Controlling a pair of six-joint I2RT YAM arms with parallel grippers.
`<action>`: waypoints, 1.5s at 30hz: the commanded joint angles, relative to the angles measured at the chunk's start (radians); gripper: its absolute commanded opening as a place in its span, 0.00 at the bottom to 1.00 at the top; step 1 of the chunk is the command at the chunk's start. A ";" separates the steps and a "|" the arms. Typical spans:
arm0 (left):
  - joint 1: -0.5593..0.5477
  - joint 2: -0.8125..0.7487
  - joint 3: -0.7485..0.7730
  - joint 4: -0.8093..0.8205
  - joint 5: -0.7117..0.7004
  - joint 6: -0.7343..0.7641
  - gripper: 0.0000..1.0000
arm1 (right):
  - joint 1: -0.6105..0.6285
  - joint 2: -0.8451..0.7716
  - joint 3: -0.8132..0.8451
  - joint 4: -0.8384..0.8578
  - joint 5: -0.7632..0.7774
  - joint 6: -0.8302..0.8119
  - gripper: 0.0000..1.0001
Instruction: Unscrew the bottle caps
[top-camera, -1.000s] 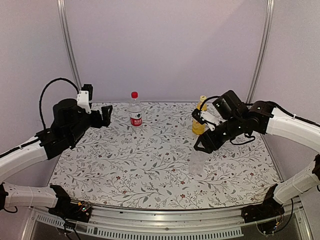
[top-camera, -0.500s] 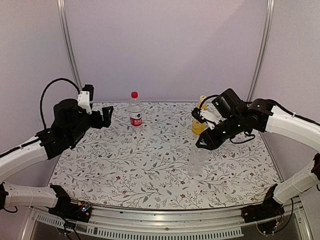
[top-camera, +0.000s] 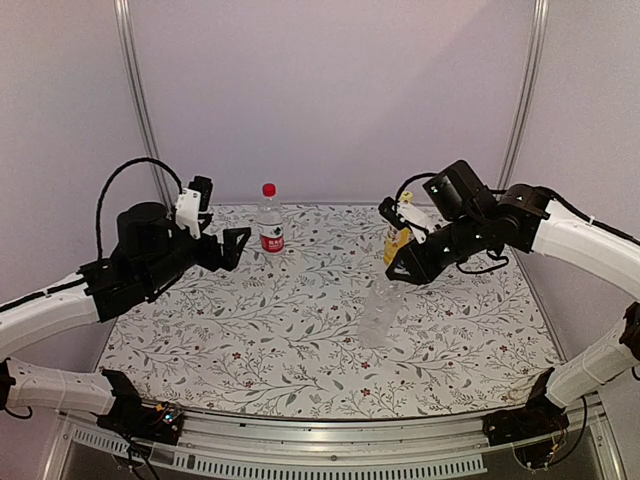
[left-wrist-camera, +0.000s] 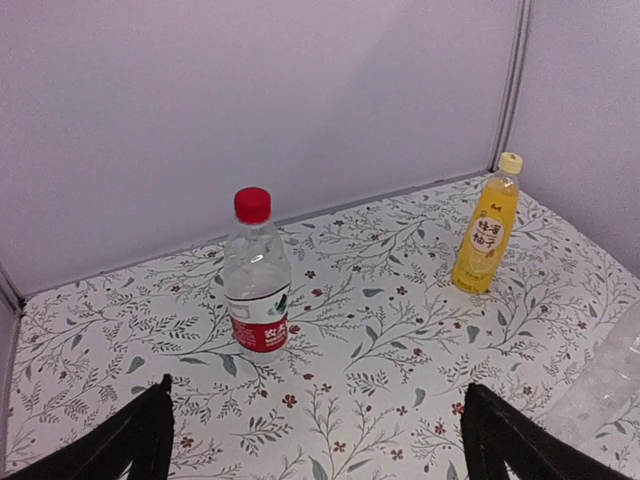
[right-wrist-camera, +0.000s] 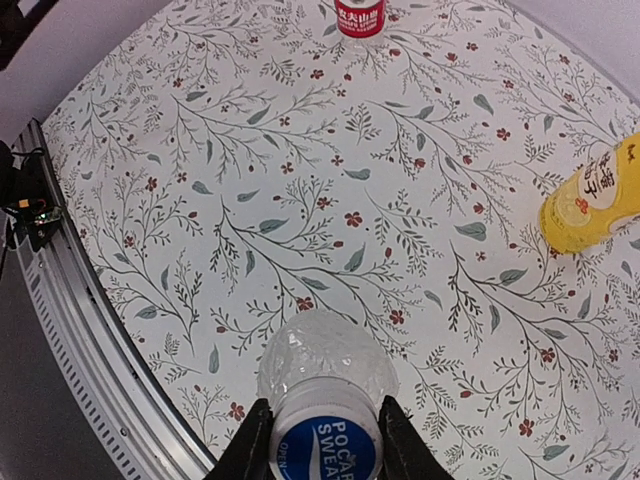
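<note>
My right gripper (top-camera: 400, 272) is shut on the blue cap (right-wrist-camera: 322, 450) of the clear unlabelled bottle (top-camera: 378, 312). It holds the bottle tilted over the middle right of the table, and the bottle's body (right-wrist-camera: 325, 365) hangs below the fingers (right-wrist-camera: 250, 445). The clear bottle with the red-and-white label (top-camera: 270, 228) and the red cap (top-camera: 268, 189) stands upright at the back. My left gripper (top-camera: 235, 248) is open and empty to its left, facing it (left-wrist-camera: 257, 290). The yellow-orange bottle (top-camera: 398, 248) with the yellow cap (top-camera: 405, 197) stands at the back right, also in the left wrist view (left-wrist-camera: 484, 235).
The floral table cover (top-camera: 250, 330) ends at a metal rail (top-camera: 330, 440) along the near edge. Purple walls and two upright posts (top-camera: 135, 90) close the back and sides. The right arm's cable (top-camera: 485, 275) hangs near the yellow-orange bottle.
My right gripper has carried the clear bottle left and a little up, tilting it more. My left gripper has moved right and forward toward the red-capped bottle.
</note>
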 joint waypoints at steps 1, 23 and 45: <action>-0.068 0.033 0.015 0.024 0.189 0.070 1.00 | 0.006 0.021 0.096 0.113 -0.083 -0.038 0.00; -0.228 0.259 0.053 0.209 0.417 0.362 1.00 | 0.006 0.178 0.317 0.277 -0.336 -0.021 0.00; -0.227 0.348 0.081 0.258 0.388 0.385 0.52 | 0.004 0.197 0.312 0.294 -0.359 -0.025 0.00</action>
